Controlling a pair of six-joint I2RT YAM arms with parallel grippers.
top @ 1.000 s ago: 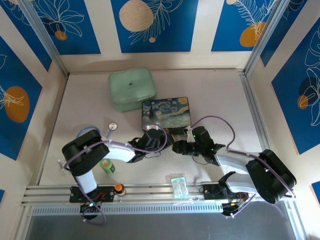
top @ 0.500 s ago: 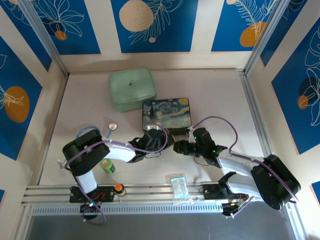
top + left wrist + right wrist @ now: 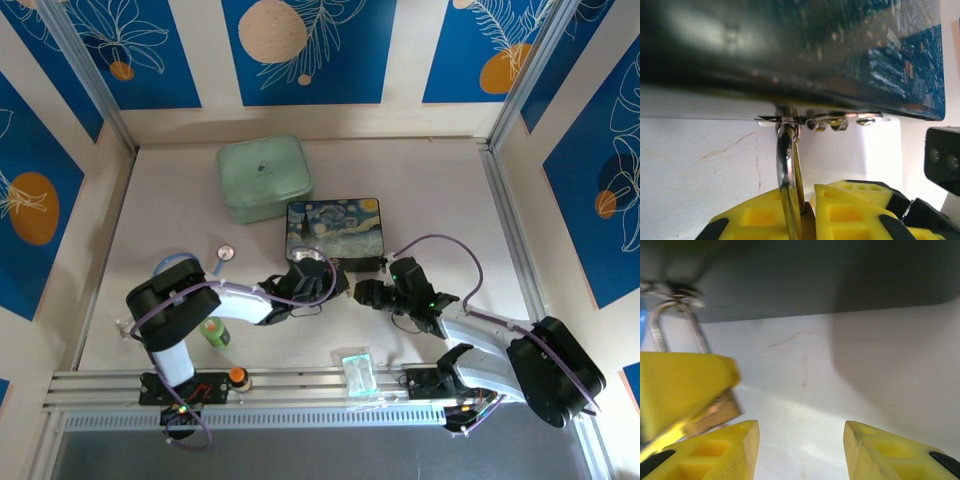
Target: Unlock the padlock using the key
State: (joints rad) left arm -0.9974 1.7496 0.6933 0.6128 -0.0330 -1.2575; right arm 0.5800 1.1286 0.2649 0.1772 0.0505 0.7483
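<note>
The padlock [image 3: 809,224], brass with a silver shackle [image 3: 786,170], hangs from the metal clasp [image 3: 830,121] on the front of the starry-night box [image 3: 332,228]. My left gripper [image 3: 807,202] is shut on the padlock's body, at the box's front edge [image 3: 335,283]. From the right wrist the padlock [image 3: 715,415] sits at the left under a yellow finger [image 3: 680,385] of the left gripper. My right gripper [image 3: 801,440] stands open just right of it, with bare table between its fingers [image 3: 358,292]. The key is hidden.
A mint-green case [image 3: 263,178] lies behind the box. A round silver disc [image 3: 227,252] sits just behind the left arm. A green bottle [image 3: 214,333], an orange cap [image 3: 238,376] and a clear packet [image 3: 357,372] are near the front rail.
My right gripper has opened wider and drawn back a little to the right, away from the padlock. The left gripper keeps its hold.
</note>
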